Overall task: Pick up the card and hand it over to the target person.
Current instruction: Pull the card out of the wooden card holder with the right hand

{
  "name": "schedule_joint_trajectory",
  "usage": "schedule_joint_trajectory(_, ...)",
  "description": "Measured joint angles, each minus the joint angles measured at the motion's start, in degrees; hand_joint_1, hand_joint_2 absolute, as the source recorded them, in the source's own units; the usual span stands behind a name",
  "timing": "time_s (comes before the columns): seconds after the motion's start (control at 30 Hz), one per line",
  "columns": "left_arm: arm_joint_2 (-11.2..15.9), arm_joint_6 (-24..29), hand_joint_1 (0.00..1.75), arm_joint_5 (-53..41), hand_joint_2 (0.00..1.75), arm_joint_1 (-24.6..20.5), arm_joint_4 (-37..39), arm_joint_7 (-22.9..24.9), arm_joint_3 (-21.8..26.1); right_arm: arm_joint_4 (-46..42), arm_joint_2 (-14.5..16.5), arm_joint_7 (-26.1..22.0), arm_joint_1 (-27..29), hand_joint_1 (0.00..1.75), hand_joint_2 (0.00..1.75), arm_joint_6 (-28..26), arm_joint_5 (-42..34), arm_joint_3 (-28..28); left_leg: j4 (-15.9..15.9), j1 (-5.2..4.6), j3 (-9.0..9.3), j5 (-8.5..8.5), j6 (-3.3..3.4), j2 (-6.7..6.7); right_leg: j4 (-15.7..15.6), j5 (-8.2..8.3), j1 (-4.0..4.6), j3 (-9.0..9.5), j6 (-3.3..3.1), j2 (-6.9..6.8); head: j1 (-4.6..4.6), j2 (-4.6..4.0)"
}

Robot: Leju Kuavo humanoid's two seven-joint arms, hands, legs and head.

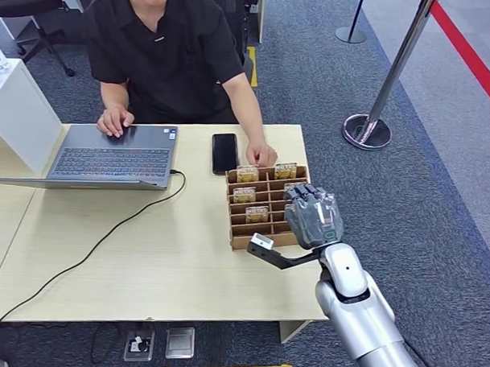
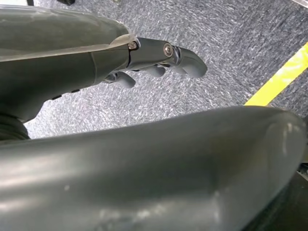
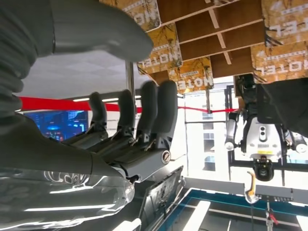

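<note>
While cards (image 1: 247, 175) sit upright in slots of wooden rack (image 1: 240, 241), right hand (image 1: 312, 216) hovers over rack's near right corner, fingers (image 3: 159, 111) loosely spread, nothing held. Nearest cards just ahead of fingertips, others across rack beyond hand. Person's hand (image 1: 261, 155) rests on rack's far edge, opposite right hand. Black phone (image 1: 224, 153) just past rack, laptop (image 1: 113, 156) well off to hand's left on table (image 1: 166, 261). Left hand (image 2: 156, 60) hangs over grey carpet (image 2: 225, 53), fingers slightly curled, empty.
</note>
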Motion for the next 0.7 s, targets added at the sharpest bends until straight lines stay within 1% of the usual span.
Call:
schedule_joint_trajectory(0.13,0.09,-0.08,0.0,-0.07,0.0,-0.1,0.02,0.03,0.04,0.13,0.45,-0.05,-0.03,0.92,1.75,-0.08,-0.35,-0.55,0.04,-0.01,-0.03,-0.02,0.01,0.0,0.03,-0.01,-0.01,-0.02,0.01,0.01,0.0,0.0)
schedule_joint_trajectory(0.2,0.18,-0.15,0.0,-0.11,0.0,-0.06,0.08,0.12,0.08,0.14,0.8,-0.21,-0.03,0.96,1.75,-0.08,-0.65,-0.82,0.04,-0.01,-0.03,-0.02,0.02,0.01,0.04,-0.02,-0.01,-0.03,0.01,0.02,0.0,0.0)
schedule_joint_trajectory(0.43,0.27,-0.42,0.0,-0.44,0.0,0.01,0.15,0.41,-0.22,0.73,2.01,-0.32,-0.24,0.94,1.75,0.36,-0.59,-0.99,0.06,-0.01,-0.03,-0.05,0.01,0.04,0.08,-0.04,-0.01,-0.03,0.0,0.06,0.0,0.0)
schedule_joint_trajectory(0.57,0.2,-0.62,0.0,-0.65,0.0,-0.23,0.13,0.48,-0.46,1.66,2.23,-0.36,-0.5,0.86,1.75,0.5,-0.64,-1.29,-0.01,0.0,-0.08,0.03,-0.02,0.1,0.01,0.05,0.0,-0.1,0.0,0.08,0.0,0.0)
schedule_joint_trajectory(0.7,0.03,-0.68,0.0,-0.83,0.0,-0.41,0.09,0.43,-0.61,2.77,2.52,-0.64,-1.09,0.82,1.75,-0.03,-0.66,-1.95,0.03,-0.01,-0.06,0.0,0.01,0.06,0.04,0.01,-0.01,-0.07,0.01,0.05,0.0,0.0)
